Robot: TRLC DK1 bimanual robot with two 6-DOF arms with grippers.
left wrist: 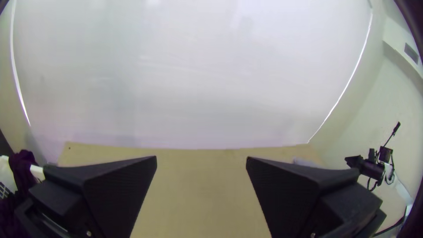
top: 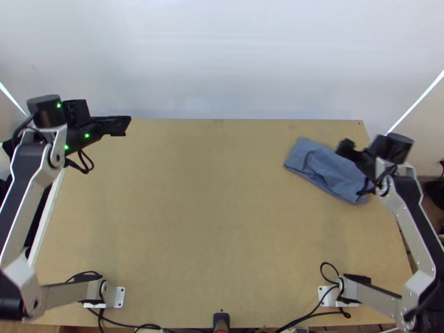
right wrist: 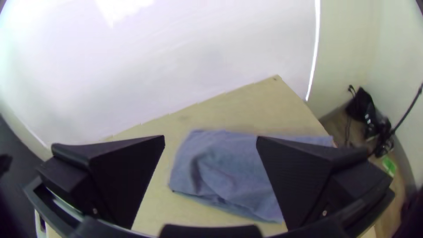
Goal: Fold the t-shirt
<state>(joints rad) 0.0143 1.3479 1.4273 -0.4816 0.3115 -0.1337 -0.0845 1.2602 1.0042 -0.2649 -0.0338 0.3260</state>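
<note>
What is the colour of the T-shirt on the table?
Blue-grey; the T-shirt shows this best in the right wrist view.

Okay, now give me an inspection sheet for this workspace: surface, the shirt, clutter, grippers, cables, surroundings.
Surface: light wooden table, bare wood across the middle.
Job's things: blue t-shirt, folded into a rough oblong with creases, towards the far right corner.
Clutter: dark cloth off the table's left side; dark bundle on the floor beyond the right side.
Left gripper: open, holding nothing, near the far left corner.
Right gripper: open, holding nothing, above the shirt.
Cables: black cable along the near edge, looping by the right arm's base; others by the left base.
Surroundings: pale backdrop behind the far edge.
</note>
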